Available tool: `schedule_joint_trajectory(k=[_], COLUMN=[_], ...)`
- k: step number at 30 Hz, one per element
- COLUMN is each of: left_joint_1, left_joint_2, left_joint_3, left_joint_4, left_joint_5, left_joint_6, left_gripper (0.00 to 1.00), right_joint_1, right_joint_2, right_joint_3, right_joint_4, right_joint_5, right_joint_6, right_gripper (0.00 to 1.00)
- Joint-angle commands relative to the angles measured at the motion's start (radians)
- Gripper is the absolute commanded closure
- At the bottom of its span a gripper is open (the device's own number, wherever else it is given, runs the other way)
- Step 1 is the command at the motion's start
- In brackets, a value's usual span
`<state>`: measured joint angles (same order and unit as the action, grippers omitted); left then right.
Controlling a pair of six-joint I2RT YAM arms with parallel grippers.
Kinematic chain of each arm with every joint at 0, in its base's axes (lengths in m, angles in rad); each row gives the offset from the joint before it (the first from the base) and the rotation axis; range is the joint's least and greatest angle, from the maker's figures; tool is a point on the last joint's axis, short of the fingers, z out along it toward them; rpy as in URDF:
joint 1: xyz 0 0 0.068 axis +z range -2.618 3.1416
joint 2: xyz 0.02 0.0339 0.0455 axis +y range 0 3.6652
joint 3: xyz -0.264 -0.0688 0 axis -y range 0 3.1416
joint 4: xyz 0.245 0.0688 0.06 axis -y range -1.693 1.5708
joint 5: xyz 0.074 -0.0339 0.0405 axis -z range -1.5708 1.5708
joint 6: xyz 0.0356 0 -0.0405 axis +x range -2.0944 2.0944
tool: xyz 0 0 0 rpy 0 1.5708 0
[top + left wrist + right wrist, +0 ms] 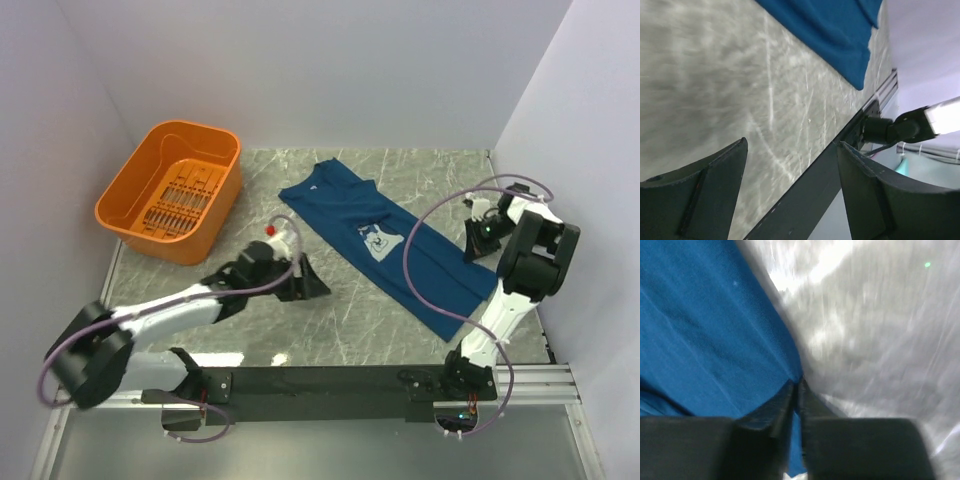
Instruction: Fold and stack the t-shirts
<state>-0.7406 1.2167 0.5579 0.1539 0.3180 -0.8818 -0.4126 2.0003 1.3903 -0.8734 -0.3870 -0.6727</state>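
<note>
A dark blue t-shirt point(350, 215) with a pale square print point(377, 243) lies flat and diagonal across the marble table, collar toward the back. My right gripper point(478, 243) is at the shirt's right edge. In the right wrist view its jaws point(796, 385) are pressed together, with a strip of the blue t-shirt point(705, 330) pinched between them. My left gripper point(310, 282) hovers low over bare table to the left of the shirt. Its fingers point(715, 185) stand wide apart with nothing between them, and the t-shirt's hem corner point(830, 30) lies ahead of them.
An orange plastic basket point(205, 235) stands at the back left, with nothing in it. The black mounting rail point(330, 380) runs along the near edge and also shows as a rail point(810, 190) in the left wrist view. White walls enclose the table on three sides.
</note>
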Motion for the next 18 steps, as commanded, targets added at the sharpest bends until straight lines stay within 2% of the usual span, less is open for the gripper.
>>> schedule_joint_trajectory(k=[1, 3, 4, 8, 11, 18], left_joint_1=[-0.098, -0.167, -0.189, -0.291, -0.315, -0.325], left_joint_2=[0.151, 0.234, 0.316, 0.518, 0.647, 0.776], left_joint_3=[0.089, 0.157, 0.181, 0.318, 0.388, 0.522], left_joint_4=[0.183, 0.229, 0.242, 0.300, 0.293, 0.099], left_joint_5=[-0.082, -0.103, -0.134, -0.181, -0.212, -0.315], left_joint_6=[-0.084, -0.140, -0.164, -0.324, -0.419, -0.511], left_gripper=[0.24, 0.27, 0.30, 0.38, 0.40, 0.40], right_joint_1=[-0.048, -0.069, -0.075, -0.095, -0.101, -0.109], right_joint_2=[-0.063, -0.127, -0.152, -0.294, -0.388, -0.517], right_joint_3=[-0.094, -0.125, -0.131, -0.158, -0.194, -0.269], right_joint_4=[0.019, 0.016, 0.011, -0.024, -0.032, -0.026], right_joint_5=[0.030, -0.005, -0.018, -0.093, -0.139, -0.207], right_joint_6=[-0.013, -0.027, -0.030, -0.044, -0.050, -0.056], right_gripper=[0.81, 0.65, 0.62, 0.58, 0.58, 0.57])
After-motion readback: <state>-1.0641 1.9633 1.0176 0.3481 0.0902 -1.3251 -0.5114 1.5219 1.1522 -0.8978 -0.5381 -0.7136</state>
